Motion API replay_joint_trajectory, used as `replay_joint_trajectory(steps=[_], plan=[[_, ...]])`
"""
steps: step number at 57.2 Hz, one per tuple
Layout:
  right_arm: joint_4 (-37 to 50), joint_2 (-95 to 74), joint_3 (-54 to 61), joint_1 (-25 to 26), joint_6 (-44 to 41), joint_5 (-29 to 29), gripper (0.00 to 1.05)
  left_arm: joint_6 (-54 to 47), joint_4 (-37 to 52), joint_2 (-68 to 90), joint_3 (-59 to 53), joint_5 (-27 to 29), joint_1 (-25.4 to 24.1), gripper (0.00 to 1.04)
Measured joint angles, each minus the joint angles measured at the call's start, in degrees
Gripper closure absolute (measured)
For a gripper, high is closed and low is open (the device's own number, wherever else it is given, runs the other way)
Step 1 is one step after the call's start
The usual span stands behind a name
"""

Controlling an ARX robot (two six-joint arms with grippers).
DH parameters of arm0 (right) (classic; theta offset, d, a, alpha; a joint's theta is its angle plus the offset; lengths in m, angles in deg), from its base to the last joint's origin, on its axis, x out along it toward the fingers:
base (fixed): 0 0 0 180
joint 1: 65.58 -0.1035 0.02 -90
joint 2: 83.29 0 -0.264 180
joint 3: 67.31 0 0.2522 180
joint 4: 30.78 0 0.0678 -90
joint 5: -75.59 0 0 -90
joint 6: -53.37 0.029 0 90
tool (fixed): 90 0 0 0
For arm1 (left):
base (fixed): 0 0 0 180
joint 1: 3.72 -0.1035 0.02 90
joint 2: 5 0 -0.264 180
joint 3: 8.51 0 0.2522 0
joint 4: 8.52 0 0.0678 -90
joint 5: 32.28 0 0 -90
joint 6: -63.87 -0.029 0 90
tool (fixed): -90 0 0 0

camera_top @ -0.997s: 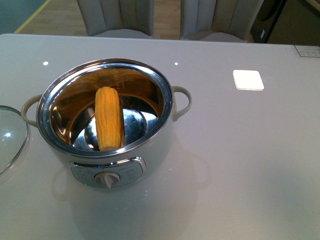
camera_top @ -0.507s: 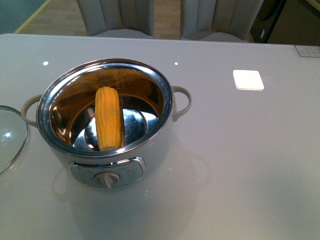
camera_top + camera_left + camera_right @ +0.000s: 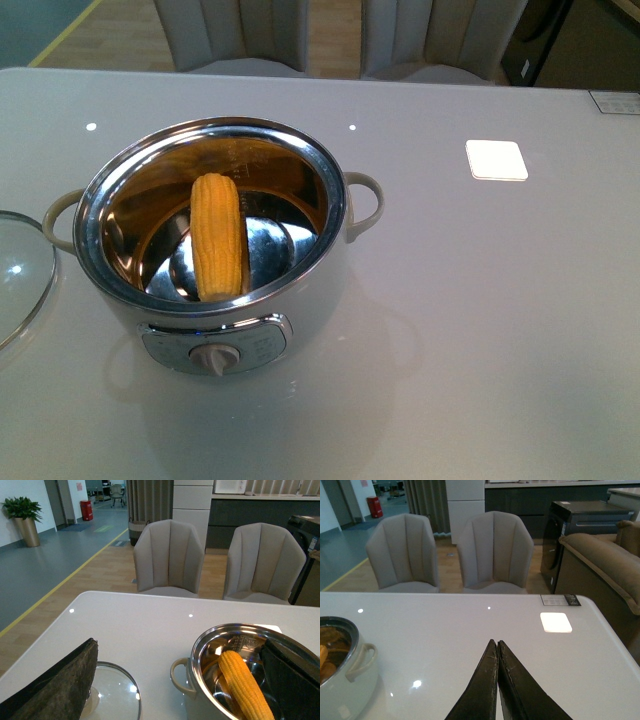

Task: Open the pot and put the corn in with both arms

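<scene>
Looking from the front, you see the corn (image 3: pixel 219 238) inside the open pot (image 3: pixel 212 250), its long axis running from near rim to far wall, the far end leaning higher. In the left wrist view, the left gripper (image 3: pixel 175 680) is spread wide. In the right wrist view, the right gripper (image 3: pixel 497 652) fingers are pressed together, empty, above the table (image 3: pixel 440 630).

Yellow corn (image 3: pixel 218 238), shiny steel pot (image 3: pixel 320 270)

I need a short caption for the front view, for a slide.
Corn leaning inside the open pot, with the glass lid on the table beside it.
</scene>
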Motion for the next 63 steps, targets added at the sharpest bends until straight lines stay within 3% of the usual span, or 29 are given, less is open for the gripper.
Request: replay_joint_trajectory(steps=[10,30,63], plan=[[0.00,0.02,0.00,0.00,-0.02,0.02,0.67,0.00,0.00,0.00,0.00,0.00,0.00,0.07],[0.00,0.02,0.00,0.00,0.00,0.02,0.09,0.00,0.00,0.00,0.00,0.00,0.00,0.07],[0.00,0.02,0.00,0.00,0.00,0.02,0.09,0.00,0.00,0.00,0.00,-0.02,0.00,0.07]])
